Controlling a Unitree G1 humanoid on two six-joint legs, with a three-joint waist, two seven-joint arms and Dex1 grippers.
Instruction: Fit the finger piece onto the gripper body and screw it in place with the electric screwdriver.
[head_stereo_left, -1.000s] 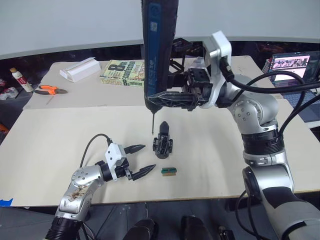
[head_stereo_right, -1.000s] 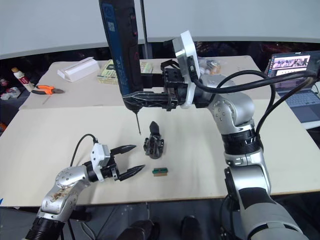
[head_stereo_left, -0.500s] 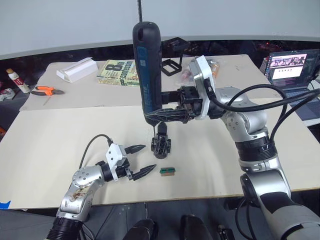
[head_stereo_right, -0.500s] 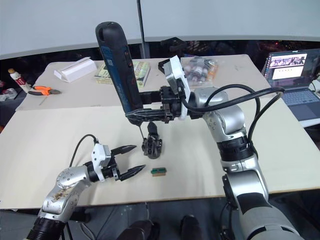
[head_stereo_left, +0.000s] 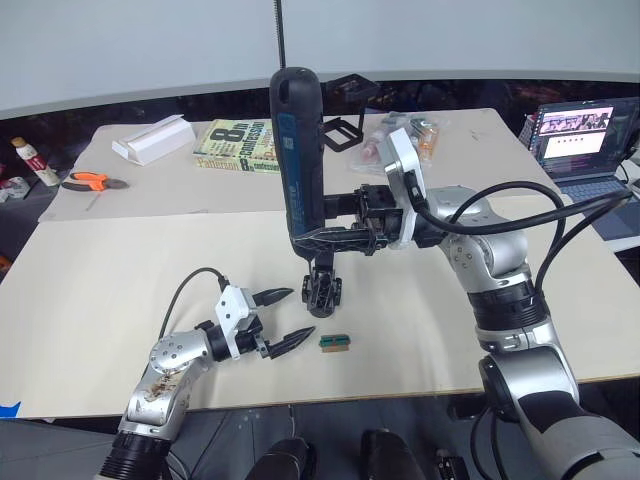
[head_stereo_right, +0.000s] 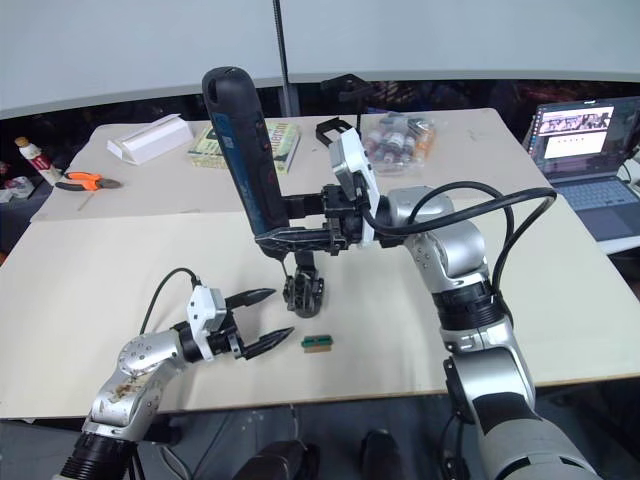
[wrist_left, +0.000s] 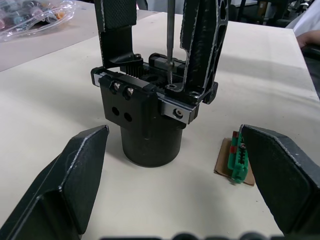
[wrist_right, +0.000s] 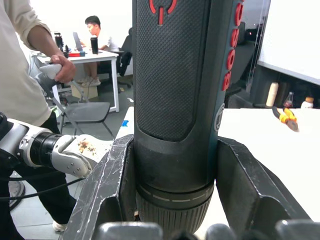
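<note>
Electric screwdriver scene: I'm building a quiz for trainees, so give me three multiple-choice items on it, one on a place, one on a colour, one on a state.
1. Where does the electric screwdriver bit point?
A. Down onto the gripper body
B. At the book
C. At the laptop

2. What colour is the handle of the pliers at the table's far left?
A. Blue
B. Orange
C. White

3. How does the left gripper stand?
A. Shut on the small green block
B. Shut on the screwdriver
C. Jaws open, holding nothing

Answers:
1 A, the left wrist view shows the thin bit meeting the body's top.
2 B, orange grips show beside the bottle.
3 C, its jaws stand apart short of the small green block.
</note>
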